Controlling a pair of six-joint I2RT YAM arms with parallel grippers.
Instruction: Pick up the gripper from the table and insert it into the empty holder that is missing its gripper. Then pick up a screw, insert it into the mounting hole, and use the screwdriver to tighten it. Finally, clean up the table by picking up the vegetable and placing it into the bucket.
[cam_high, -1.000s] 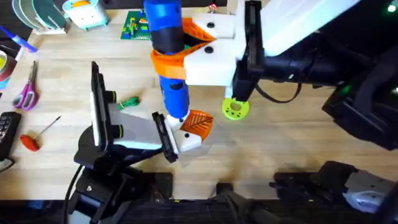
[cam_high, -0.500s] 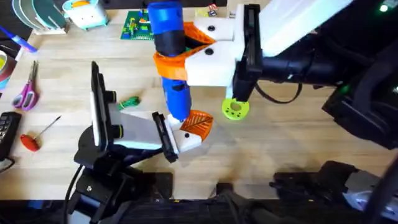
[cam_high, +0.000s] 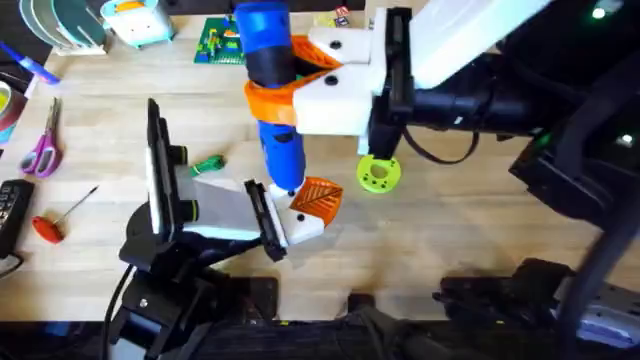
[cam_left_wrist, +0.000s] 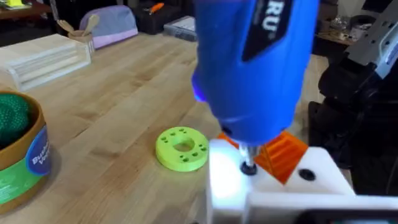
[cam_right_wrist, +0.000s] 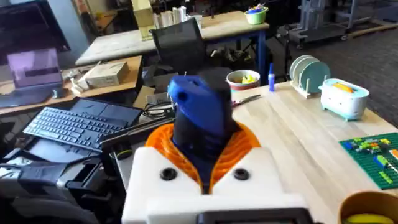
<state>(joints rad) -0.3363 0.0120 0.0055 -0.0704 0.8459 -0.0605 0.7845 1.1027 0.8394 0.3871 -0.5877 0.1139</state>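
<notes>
We see the screwdriver (cam_high: 272, 95) standing upright, clamped between the orange ribbed pads of the right gripper (cam_high: 300, 85), whose white finger blocks close on its black-and-blue body from either side; from the right wrist view the blue top (cam_right_wrist: 200, 112) rises straight up between the two pads. Its thin metal bit points down onto the white finger block (cam_high: 300, 225) at the end of the left arm, and in the left wrist view the bit tip (cam_left_wrist: 248, 167) sits on that white block (cam_left_wrist: 273, 186) right beside the orange gripper piece (cam_left_wrist: 283, 154) mounted there. In the overhead view that orange gripper piece (cam_high: 318, 197) lies just beyond the screwdriver's tip. We cannot tell how the left gripper's own jaws stand. Near the screwdriver's tip, toward the right arm, lies a lime-green disc (cam_high: 379, 174) with small holes. On the other side of the screwdriver, the leafy green vegetable (cam_high: 207, 165) rests on the table (cam_high: 450, 230), touching neither gripper. The bucket (cam_left_wrist: 18, 155) stands well apart from the disc.
</notes>
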